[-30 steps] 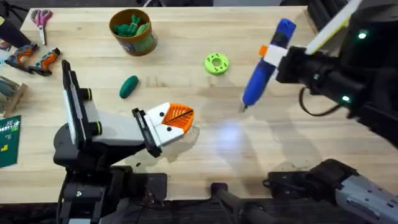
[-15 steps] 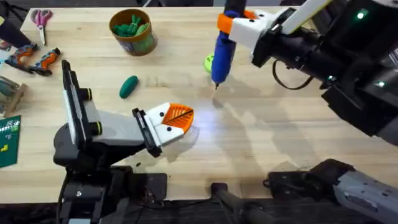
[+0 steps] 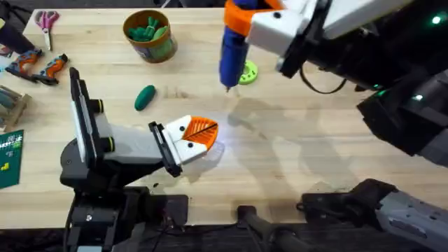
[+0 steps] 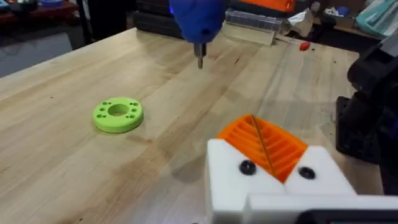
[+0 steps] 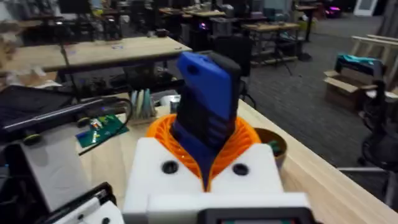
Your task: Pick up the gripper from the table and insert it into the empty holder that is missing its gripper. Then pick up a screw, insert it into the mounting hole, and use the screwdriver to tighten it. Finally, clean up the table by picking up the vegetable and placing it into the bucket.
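My right gripper [image 3: 245,19] is shut on the blue screwdriver [image 3: 231,45], which hangs upright with its dark tip [image 3: 227,87] just above the table beside the lime-green disc. In the right wrist view the screwdriver [image 5: 206,118] sits between the orange pads [image 5: 165,134]. My left gripper [image 3: 199,133] rests low near the table's middle, its orange pads pressed together, shut. The screwdriver tip [image 4: 199,57] hovers beyond it. The dark green vegetable [image 3: 145,96] lies left of centre. At the back left stands the bucket [image 3: 166,47]. The gripper finger, the holder and the screw are in view on my left arm.
A lime-green disc [image 3: 246,72] lies at the back centre, also seen as a disc [image 4: 118,115] on the wood. Pink-handled scissors [image 3: 47,21] and small tools [image 3: 38,66] lie at the far left edge. The bucket holds green toy pieces [image 3: 148,29].
My right arm has swung the screwdriver leftward and toward the table's back, from right of the disc to just left of it. The left arm has not moved.
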Robot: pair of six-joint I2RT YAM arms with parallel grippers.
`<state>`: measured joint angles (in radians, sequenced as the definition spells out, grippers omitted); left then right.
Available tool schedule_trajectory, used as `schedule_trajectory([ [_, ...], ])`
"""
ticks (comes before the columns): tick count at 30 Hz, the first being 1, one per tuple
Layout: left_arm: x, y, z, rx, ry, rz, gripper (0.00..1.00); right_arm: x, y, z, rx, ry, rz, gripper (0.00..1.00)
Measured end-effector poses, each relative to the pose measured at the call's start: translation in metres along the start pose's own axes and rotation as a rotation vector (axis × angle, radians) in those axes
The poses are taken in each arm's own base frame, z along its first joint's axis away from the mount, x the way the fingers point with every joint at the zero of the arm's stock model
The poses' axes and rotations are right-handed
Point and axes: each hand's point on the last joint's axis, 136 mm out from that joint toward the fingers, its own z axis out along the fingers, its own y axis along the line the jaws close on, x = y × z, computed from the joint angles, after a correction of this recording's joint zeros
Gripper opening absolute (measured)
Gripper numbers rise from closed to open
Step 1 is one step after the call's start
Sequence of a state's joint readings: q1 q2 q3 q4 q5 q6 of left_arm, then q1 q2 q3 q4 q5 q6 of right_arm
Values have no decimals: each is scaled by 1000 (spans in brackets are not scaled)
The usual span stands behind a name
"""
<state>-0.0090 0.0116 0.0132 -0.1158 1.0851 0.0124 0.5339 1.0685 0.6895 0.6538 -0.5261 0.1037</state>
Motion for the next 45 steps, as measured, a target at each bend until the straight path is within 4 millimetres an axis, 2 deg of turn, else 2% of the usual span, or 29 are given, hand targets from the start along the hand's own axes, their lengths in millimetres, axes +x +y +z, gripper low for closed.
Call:
schedule_trajectory([
  [1,0,0,0,0,0,0,4,0,15,8,-52,-17,-5,27],
  [7,0,0,0,0,0,0,4,15,46,23,-150,7,-24,27],
  [15,0,0,0,0,0,0,4,-9,85,26,-251,-111,-146,27],
  [28,0,0,0,0,0,0,4,-12,108,28,-308,-145,-189,27],
  [35,0,0,0,0,0,0,4,8,120,40,-350,-109,-166,27],
  [38,0,0,0,0,0,0,4,11,123,43,-359,-101,-158,27],
  [45,0,0,0,0,0,0,4,6,123,44,-361,-113,-143,27],
])
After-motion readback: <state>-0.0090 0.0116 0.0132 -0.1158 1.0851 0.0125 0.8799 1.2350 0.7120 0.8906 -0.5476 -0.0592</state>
